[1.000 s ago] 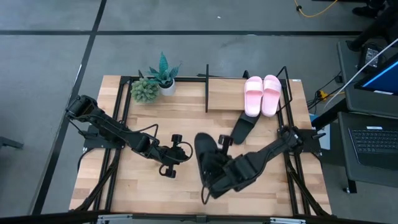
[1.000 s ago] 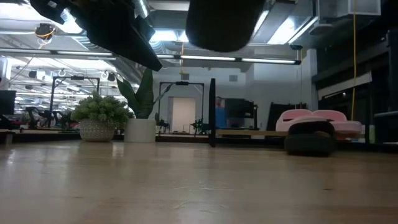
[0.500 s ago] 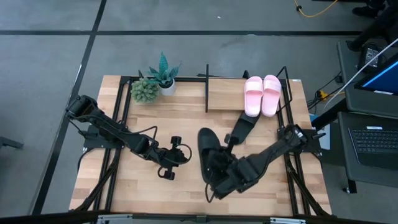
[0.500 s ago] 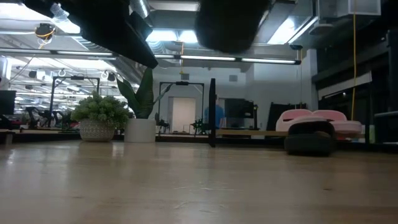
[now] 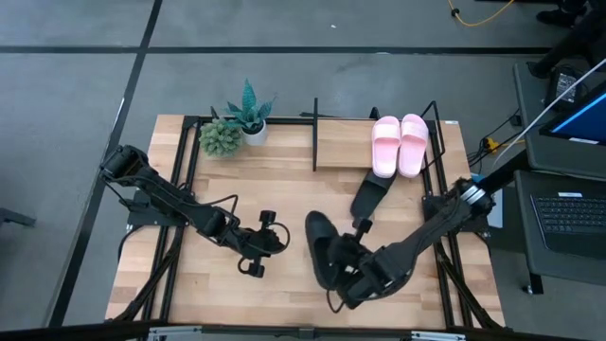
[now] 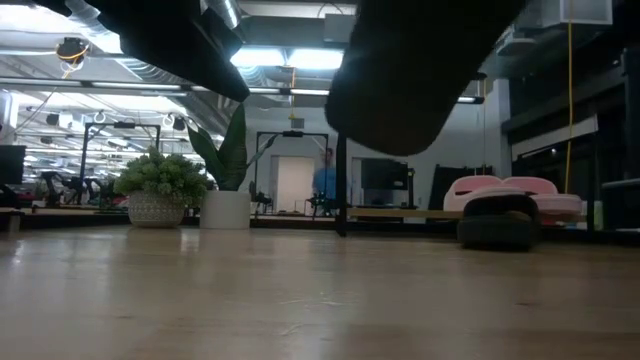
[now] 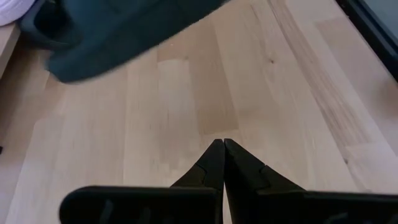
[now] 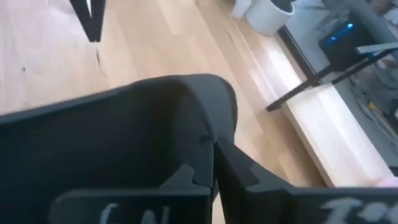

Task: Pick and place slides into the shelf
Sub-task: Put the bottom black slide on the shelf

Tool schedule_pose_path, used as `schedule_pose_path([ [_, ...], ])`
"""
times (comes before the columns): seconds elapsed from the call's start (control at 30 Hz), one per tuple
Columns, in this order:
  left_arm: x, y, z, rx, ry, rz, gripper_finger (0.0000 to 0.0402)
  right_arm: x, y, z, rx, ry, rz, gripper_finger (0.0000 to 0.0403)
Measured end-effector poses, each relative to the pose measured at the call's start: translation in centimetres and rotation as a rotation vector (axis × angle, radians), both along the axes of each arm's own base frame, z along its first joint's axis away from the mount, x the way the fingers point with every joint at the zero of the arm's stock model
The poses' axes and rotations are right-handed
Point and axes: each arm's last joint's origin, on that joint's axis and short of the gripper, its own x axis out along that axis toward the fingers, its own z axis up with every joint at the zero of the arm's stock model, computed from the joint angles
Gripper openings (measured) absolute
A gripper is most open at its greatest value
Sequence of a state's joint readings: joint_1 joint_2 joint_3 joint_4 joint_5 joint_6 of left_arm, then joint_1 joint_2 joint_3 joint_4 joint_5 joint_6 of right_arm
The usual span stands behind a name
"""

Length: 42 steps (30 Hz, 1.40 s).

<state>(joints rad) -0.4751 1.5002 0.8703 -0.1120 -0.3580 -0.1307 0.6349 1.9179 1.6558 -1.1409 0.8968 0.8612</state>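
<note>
Wood surface (image 5: 284, 175) below my right claw (image 5: 343, 272), which clamps a black slide (image 5: 320, 248) aloft; left claw (image 7: 222, 147) pinched empty beside it.

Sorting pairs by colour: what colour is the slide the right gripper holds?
Matte black slide, in the right gripper; clearest in the high view.

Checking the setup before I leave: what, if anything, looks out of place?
One black slide lies askew, toe propped on the shelf edge below the pink pair. The right gripper holds the other black slide aloft.
</note>
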Motion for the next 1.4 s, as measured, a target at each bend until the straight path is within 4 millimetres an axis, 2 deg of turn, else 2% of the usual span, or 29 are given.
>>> schedule_pose_path([
  [0.2,0.0,0.0,0.0,-0.018,0.000,0.015,0.0000,-2.5,-2.3,0.2,0.000,0.008,0.007,0.0006],
  [0.37,0.0,0.1,0.0,-0.007,-0.007,0.032,0.0000,-4.5,-5.4,2.1,-0.043,0.069,-0.036,0.0006],
  [0.5,0.0,0.2,0.0,0.010,-0.017,0.057,0.0000,-5.2,-7.6,3.1,-0.090,0.138,-0.059,0.0006],
  [0.9,0.1,0.3,0.1,0.037,-0.031,0.089,0.0000,-3.3,-14.2,3.4,-0.231,0.389,-0.074,0.0006],
  [1.03,0.1,0.3,0.1,0.038,-0.031,0.089,0.0000,-2.7,-16.3,3.4,-0.239,0.423,-0.093,0.0006],
  [1.13,0.1,0.3,0.1,0.043,-0.033,0.095,0.0000,-2.1,-17.6,3.1,-0.237,0.418,-0.109,0.0006],
  [1.27,0.0,0.3,0.1,0.045,-0.031,0.095,0.0000,-1.8,-19.1,1.5,-0.173,0.363,-0.054,0.0006],
  [1.4,0.0,0.4,0.0,0.051,-0.021,0.094,0.0000,-2.7,-20.9,0.6,-0.118,0.288,0.005,0.0006],
])
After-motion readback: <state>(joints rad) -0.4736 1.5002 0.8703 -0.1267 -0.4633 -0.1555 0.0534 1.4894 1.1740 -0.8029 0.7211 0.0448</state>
